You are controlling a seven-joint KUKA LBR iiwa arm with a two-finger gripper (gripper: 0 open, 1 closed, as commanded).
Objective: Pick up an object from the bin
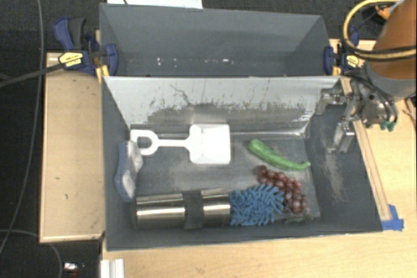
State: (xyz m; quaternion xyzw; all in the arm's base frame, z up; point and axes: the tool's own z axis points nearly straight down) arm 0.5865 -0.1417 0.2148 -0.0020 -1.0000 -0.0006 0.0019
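Hand: the hand [340,140] hangs over the bin's [195,94] sloped right wall, above bare grey metal. I cannot tell whether it is released or clenched, and nothing shows in its grasp.
Nearest thing: a green pod [277,156], long, thin and slightly curved, lies flat on the bin floor to the view's left of the hand and apart from it.
Next nearest: a bunch of dark red grapes [284,187] lies just below the pod, left of the hand and lower.
Beside the grapes: a blue bristly brush [256,205] touches the bunch on the side away from the hand, and its bristles cover part of the bunch.
Farther off: a white scoop [195,143] with a looped handle lies well left of the hand. A shiny metal cylinder [182,210] lies along the front wall with a dark band round its middle.
Hard to make out: a pale blue-grey object [125,172] lies against the wall farthest from the hand, and its kind is unclear. The tips of the hand blend into the grey wall.
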